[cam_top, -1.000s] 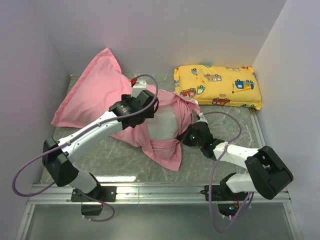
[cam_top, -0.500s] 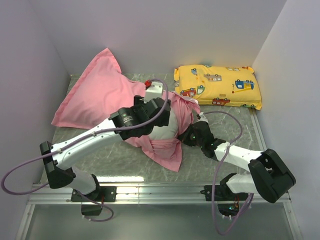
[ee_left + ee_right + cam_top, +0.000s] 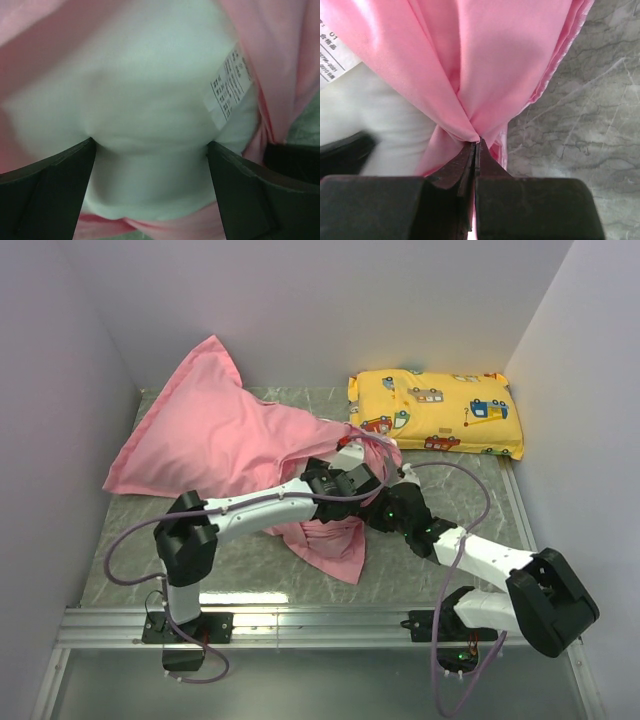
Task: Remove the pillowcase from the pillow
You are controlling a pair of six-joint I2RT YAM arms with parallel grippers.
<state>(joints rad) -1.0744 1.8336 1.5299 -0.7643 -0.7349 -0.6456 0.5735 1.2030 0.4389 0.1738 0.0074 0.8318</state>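
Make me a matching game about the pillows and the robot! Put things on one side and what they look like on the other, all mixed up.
Things:
1. pillowcase
2. pillow
3. yellow pillow
4. right arm's fingers

Descriptions:
A. printed with cartoon vehicles
B. plain white with a small tag
C. closed tight, pinching pink fabric
D. big, shiny and pink

Pairs: 1-D, 2-B, 3-A, 4-C
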